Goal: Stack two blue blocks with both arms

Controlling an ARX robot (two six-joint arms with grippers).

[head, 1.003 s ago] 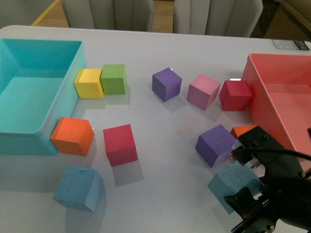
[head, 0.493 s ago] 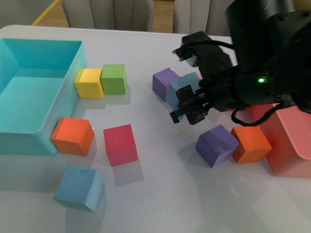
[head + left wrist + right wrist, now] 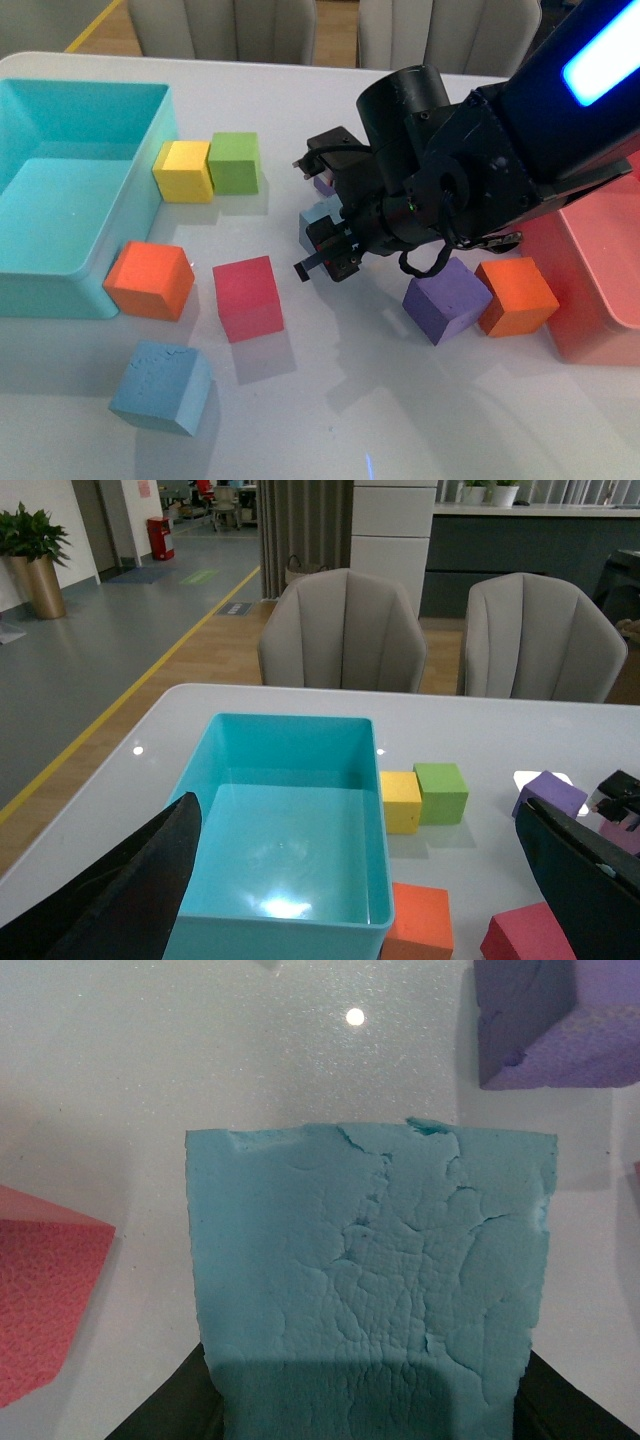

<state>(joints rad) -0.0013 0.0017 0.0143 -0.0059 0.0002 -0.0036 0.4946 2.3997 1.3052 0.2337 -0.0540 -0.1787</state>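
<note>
Cube of light sky-blue foam (image 3: 160,386), pitted, lies nearest on the white table (image 3: 330,420), front-left, nothing touching it. Just beyond: red foam cube (image 3: 247,297) and orange foam cube (image 3: 150,280), the orange one against the large turquoise bin (image 3: 150,130).

Mid-table, the black right arm (image 3: 470,180) blocks much. The right gripper (image 3: 332,232) is clamped on the second light blue foam cube (image 3: 318,220). The front view shows only one corner of it, low over the table; contact with the table unclear. In the right wrist view its cracked face (image 3: 365,1280) fills the lower middle of the frame, with the fingers (image 3: 170,1415) cut off at the edge.

Beside the arm, purple foam cube (image 3: 447,298) touches a second orange cube (image 3: 515,296). The salmon-pink bin (image 3: 590,320) is partly covered.

Farther: yellow cube (image 3: 183,170) touching green cube (image 3: 234,162); purple sliver (image 3: 322,184) behind the gripper.

The left gripper (image 3: 357,815) shows only in its wrist view, fingers spread wide, holding nothing, overlooking the turquoise bin.
</note>
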